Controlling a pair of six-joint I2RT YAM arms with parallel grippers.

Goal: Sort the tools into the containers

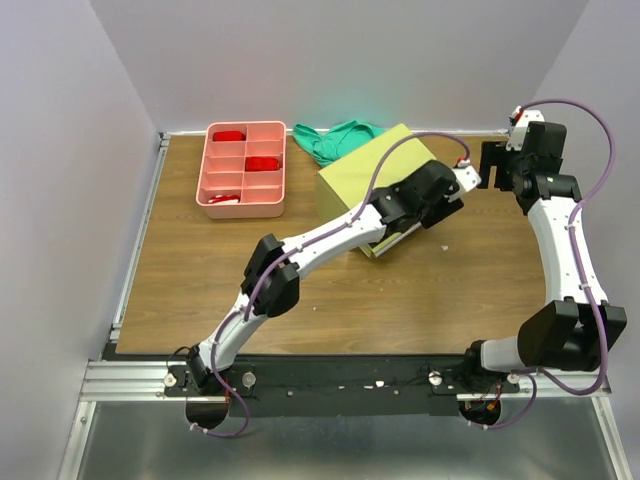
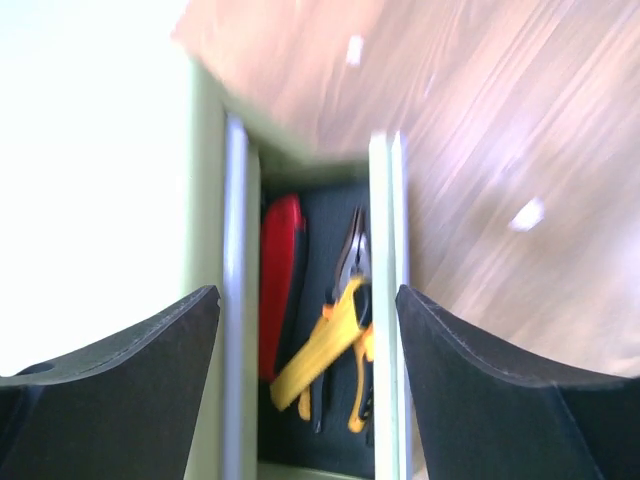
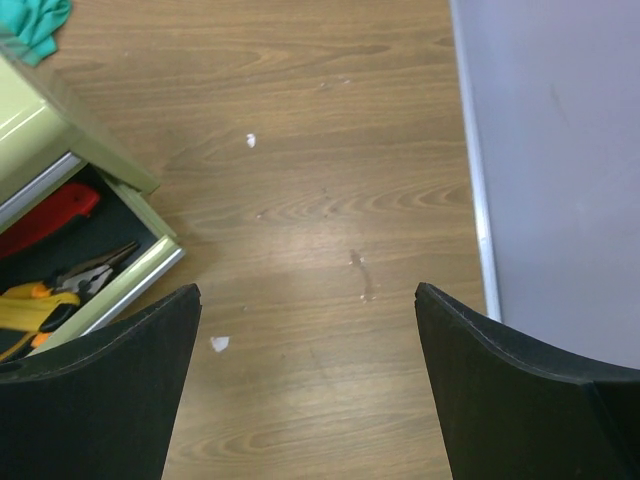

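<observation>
- Now I see my left gripper (image 2: 308, 300) open above the drawer (image 2: 383, 300) holding pliers (image 2: 335, 330) and a red knife (image 2: 282, 270).
- The right gripper (image 3: 308, 290) is also open, over the table (image 3: 330, 200).

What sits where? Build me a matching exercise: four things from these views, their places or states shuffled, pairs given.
1. pliers
2. green cloth
3. pink tray
4. right gripper

A. open, above bare table
B. at the table's far left
C. in the chest's open drawer
D. behind the chest

Pairs: 1-C, 2-D, 3-B, 4-A.
</observation>
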